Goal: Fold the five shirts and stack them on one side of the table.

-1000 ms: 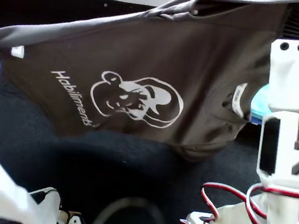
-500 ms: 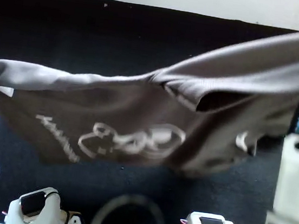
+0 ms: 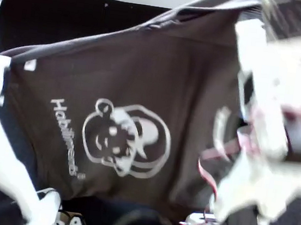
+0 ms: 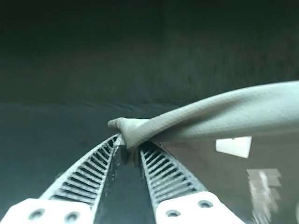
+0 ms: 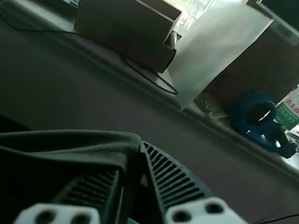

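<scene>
1. Table (image 3: 57, 19): dark cover, showing behind and below the cloth. It's the lay-down surface, and no part of the shirt looks settled flat on it yet
2. Shirt (image 3: 142, 89): dark brown, off the table and stretched between my two grippers. The top edge slopes up from the left side to the right. The body hangs as one open sheet facing the high camera. My read is that I hold it by two points on one edge so gravity pulls out the wrinkles and it can go down flat before any fold
3. Print (image 3: 125, 139): white graphic with lettering beside it, face-on to the high camera. It reads clean, so the front panel isn't doubled over. Good reference for centring the fold
4. Right gripper (image 5: 135, 149): clamped on a bunched shirt edge, cloth pinched between the ribbed fingers. It's the higher of the two holds, and its arm is blurred in the high view
5. Left gripper (image 4: 126, 144): closed tight on a rolled corner of the shirt, right at the fingertips. The bite is small, so I judge slip risk if tension rises
6. Tag (image 4: 233, 145): small white label on the cloth near my left hold, so that end is likely a hem or side seam
</scene>
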